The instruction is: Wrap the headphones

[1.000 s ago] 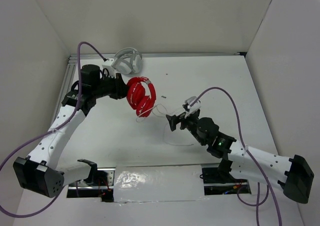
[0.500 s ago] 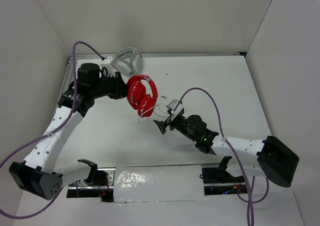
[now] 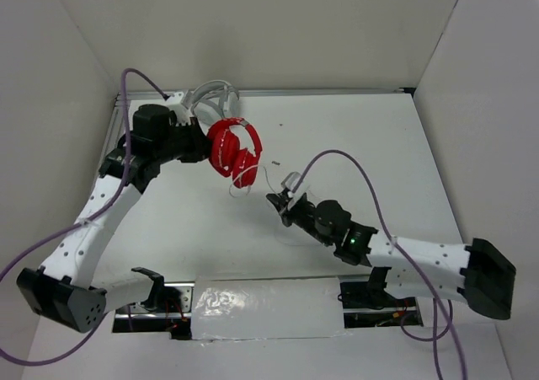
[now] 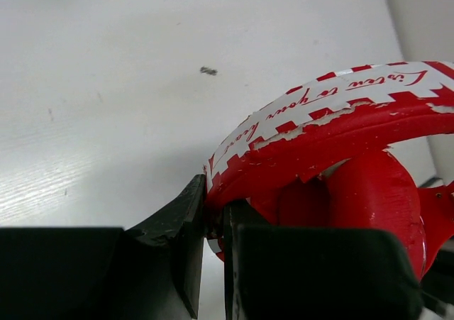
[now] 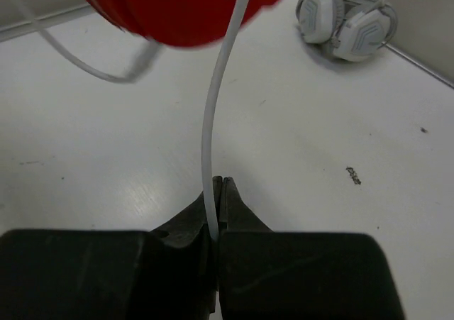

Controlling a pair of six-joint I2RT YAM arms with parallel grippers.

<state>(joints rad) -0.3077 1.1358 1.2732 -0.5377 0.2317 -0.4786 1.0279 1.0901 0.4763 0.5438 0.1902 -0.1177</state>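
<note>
The red headphones (image 3: 234, 148) hang above the table at the back left, held by the headband. My left gripper (image 3: 205, 144) is shut on that headband (image 4: 333, 114), which carries white lettering; one red ear cup (image 4: 369, 192) sits just beyond the jaws (image 4: 215, 221). The thin white cable (image 5: 213, 121) curves from the red ear cup (image 5: 177, 8) over to my right gripper (image 5: 218, 185), which is shut on it. In the top view my right gripper (image 3: 274, 201) is well above the table, just right of and nearer than the headphones.
White-grey headphones (image 3: 210, 98) lie at the back left edge, right behind the red pair and the left arm; they also show at the far side (image 5: 347, 22). A small dark speck (image 3: 276, 163) marks the table. White walls close the table in on three sides.
My right arm has reached left toward the red headphones, and its jaws went from open to shut on the cable. The left gripper has shifted the headphones slightly back and left.
</note>
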